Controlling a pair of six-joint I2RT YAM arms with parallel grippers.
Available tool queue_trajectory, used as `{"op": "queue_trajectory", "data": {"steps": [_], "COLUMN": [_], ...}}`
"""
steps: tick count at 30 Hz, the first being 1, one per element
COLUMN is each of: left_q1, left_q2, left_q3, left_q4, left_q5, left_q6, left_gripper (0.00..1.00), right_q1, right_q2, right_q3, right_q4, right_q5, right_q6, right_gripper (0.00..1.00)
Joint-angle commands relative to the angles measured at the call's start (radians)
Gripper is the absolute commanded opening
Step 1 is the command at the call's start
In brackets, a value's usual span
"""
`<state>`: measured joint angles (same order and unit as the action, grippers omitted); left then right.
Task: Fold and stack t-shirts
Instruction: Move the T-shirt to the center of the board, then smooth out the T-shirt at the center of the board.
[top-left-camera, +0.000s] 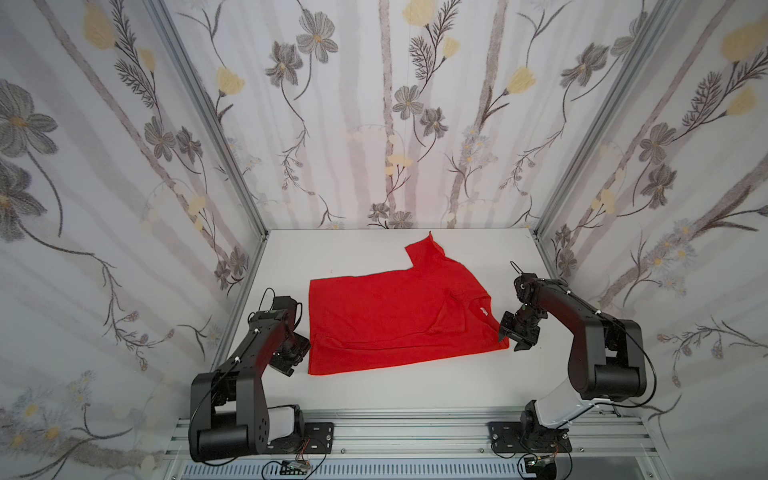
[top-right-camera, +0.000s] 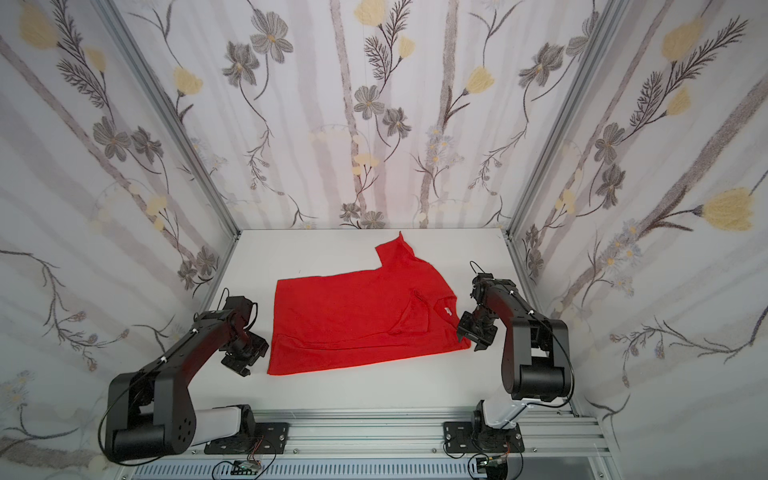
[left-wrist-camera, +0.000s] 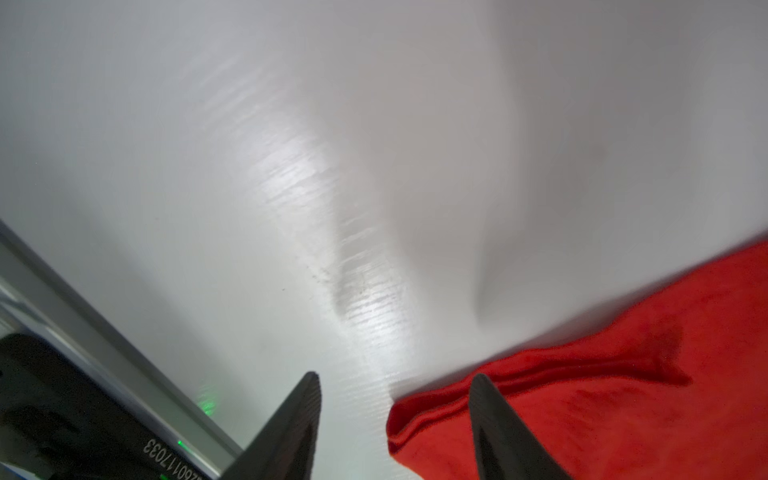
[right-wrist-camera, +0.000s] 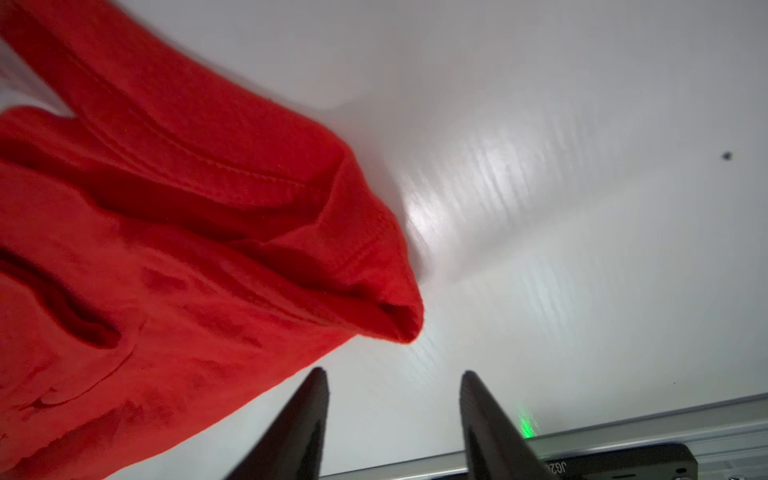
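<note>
Half-folded shirt (top-left-camera: 386, 316) lies on the surface (top-left-camera: 374, 386) as left tool (left-wrist-camera: 395, 376) and right tool (right-wrist-camera: 393, 371) flank its near corners, jaws spread and empty, seemingly poised for the next fold.

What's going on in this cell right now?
Two arms are folding a red t-shirt on the white table. It lies partly folded: the near sleeve is turned in over the body, and the far sleeve sticks out flat. The left end effector is at the shirt's near left corner and the right end effector at its near right corner. Both are open and neither grips fabric. Only one shirt is in view.
</note>
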<state>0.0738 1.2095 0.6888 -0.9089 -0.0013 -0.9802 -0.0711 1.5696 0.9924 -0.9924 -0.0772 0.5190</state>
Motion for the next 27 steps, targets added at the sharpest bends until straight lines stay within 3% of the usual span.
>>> {"op": "queue_trajectory", "data": {"steps": [1,5,7,11,13,17,21,27], "left_q1": [0.001,0.001,0.001,0.001,0.001,0.000,-0.002,-0.064], "left_q2": [-0.147,-0.285,-0.321,-0.352,-0.348,-0.336,-0.347,-0.327], "left_q3": [-0.002,0.060,0.076,0.046,0.029,0.053,0.092,0.149], "left_q4": [-0.128,-0.215,-0.200,-0.016,0.068,0.124,0.060,0.005], "left_q5": [-0.066,-0.150,-0.156,0.003,0.082,0.158,0.142,0.081], "left_q6": [-0.104,-0.100,-0.063,0.057,0.105,0.228,0.365,0.442], "left_gripper": [0.92,0.93,0.92,0.85,0.82,0.80,0.80,0.84], "right_q1": [0.001,0.001,0.002,0.093,0.177,0.276,0.326,0.365], "right_q2": [-0.083,-0.152,-0.182,-0.189,-0.164,-0.096,-0.030,0.026], "right_q3": [-0.030,-0.005,0.018,0.086,0.134,0.176,0.173,0.155], "right_q4": [-0.011,-0.041,-0.048,0.020,0.037,0.118,0.214,0.277], "right_q5": [0.095,0.143,0.106,-0.087,-0.125,-0.247,-0.308,-0.307], "right_q6": [0.080,0.065,0.044,-0.038,-0.074,-0.048,-0.027,-0.001], "right_gripper": [0.99,1.00,0.99,0.93,0.93,0.91,0.91,0.90]}}
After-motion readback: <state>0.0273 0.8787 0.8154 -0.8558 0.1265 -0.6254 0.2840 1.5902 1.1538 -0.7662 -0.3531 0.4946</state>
